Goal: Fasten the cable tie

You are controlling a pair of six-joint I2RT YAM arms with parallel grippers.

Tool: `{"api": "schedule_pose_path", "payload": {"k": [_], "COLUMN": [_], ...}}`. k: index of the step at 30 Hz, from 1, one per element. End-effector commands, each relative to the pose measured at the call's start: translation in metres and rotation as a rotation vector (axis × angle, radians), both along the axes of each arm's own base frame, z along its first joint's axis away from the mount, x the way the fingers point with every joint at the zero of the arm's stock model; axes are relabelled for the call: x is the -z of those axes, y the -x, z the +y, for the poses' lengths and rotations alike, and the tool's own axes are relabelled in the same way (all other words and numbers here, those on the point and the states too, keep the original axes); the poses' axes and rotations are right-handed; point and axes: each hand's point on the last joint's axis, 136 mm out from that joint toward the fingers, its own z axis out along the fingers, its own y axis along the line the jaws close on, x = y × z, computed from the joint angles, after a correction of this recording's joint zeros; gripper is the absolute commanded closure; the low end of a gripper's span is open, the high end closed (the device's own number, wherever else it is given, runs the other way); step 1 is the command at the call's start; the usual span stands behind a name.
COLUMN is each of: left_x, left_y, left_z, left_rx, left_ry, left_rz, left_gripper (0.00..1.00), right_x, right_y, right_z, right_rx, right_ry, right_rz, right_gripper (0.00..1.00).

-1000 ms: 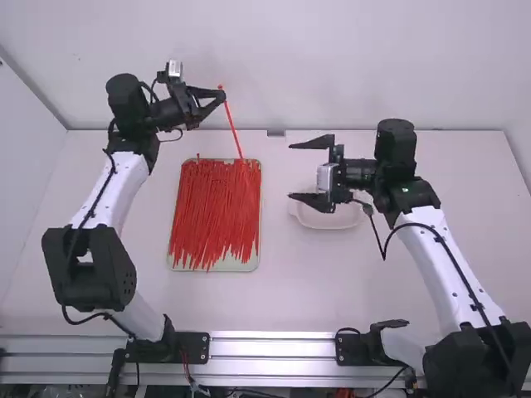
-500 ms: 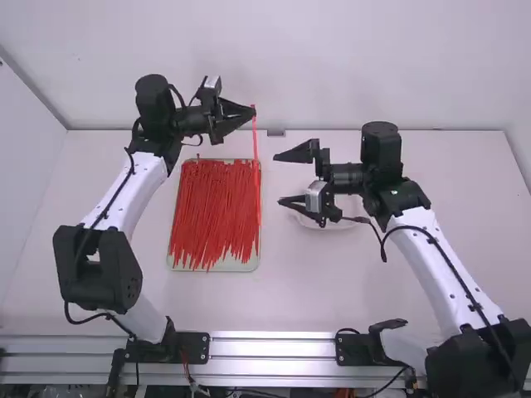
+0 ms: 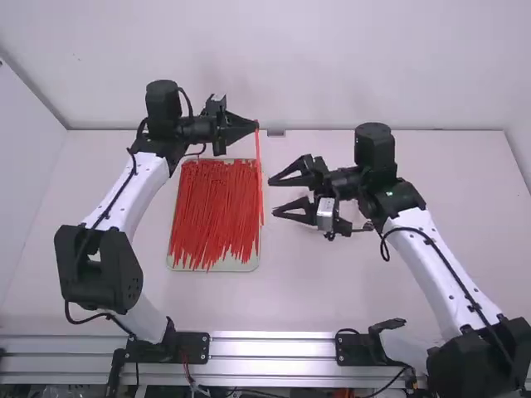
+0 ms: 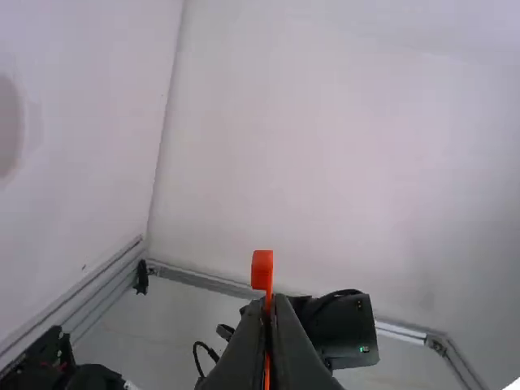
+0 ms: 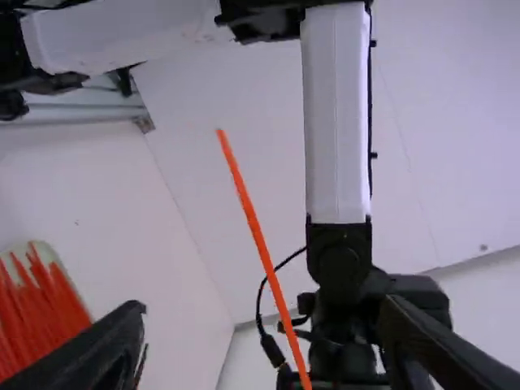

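My left gripper is raised over the far end of the tray, shut on one red cable tie. The tie hangs down from it along the tray's right side. In the left wrist view the tie's head sticks out past the closed fingers. My right gripper stands open just right of the hanging tie, its jaws wide apart and facing it. In the right wrist view the cable tie runs slanted between my two spread fingers, with the left arm behind it.
A flat tray heaped with many red cable ties lies left of the middle. The heap's tips also show in the right wrist view. Bare white table stretches in front and to the right.
The left gripper has swung right and lower with the tie, which now hangs nearly straight down. The right gripper has moved left towards the tie and turned, staying open.
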Motion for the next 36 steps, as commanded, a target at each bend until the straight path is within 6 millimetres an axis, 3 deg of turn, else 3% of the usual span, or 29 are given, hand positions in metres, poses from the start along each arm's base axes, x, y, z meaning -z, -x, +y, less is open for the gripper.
{"api": "schedule_pose_path", "payload": {"k": [1,7,8,13,23,24,26,30,33,36], "left_x": [-0.005,-0.002,-0.002,-0.003,-0.003,-0.002,-0.002,-0.004,-0.008,-0.016], "left_y": [0.0,-0.001,0.0,0.001,0.005,0.003,0.004,0.006,0.006,0.005], "left_z": [-0.005,-0.017,-0.019,-0.019,-0.028,-0.026,-0.028,-0.03,-0.031,-0.031], "left_rx": [-0.001,-0.016,-0.012,-0.005,0.015,0.007,0.012,0.023,0.038,0.053], "left_ry": [-0.005,-0.018,-0.019,-0.023,-0.026,-0.027,-0.027,-0.034,-0.051,-0.084], "left_rz": [-0.011,-0.008,-0.012,-0.034,-0.045,-0.045,-0.045,-0.095,-0.221,-0.458], "left_gripper": [0.98,0.98,0.98,0.98,0.98,0.98,0.98,0.98,0.98,0.98], "right_x": [-0.014,-0.014,-0.014,-0.016,-0.015,-0.014,-0.015,-0.015,-0.015,-0.018], "right_y": [0.008,0.008,0.008,0.007,0.003,0.002,0.002,0.002,0.002,0.002], "right_z": [-0.002,-0.002,-0.002,-0.002,-0.002,-0.002,-0.002,-0.002,-0.002,-0.002], "right_rx": [-0.05,-0.049,-0.049,-0.049,-0.028,-0.022,-0.022,-0.023,-0.022,-0.025], "right_ry": [-0.033,-0.033,-0.033,-0.039,-0.033,-0.031,-0.031,-0.031,-0.019,0.013], "right_rz": [-0.027,-0.028,-0.028,-0.049,-0.055,-0.056,-0.056,-0.055,-0.009,0.128], "right_gripper": [0.31,0.41,0.49,0.7,0.76,0.92,1.0,1.0,1.0,1.0]}}
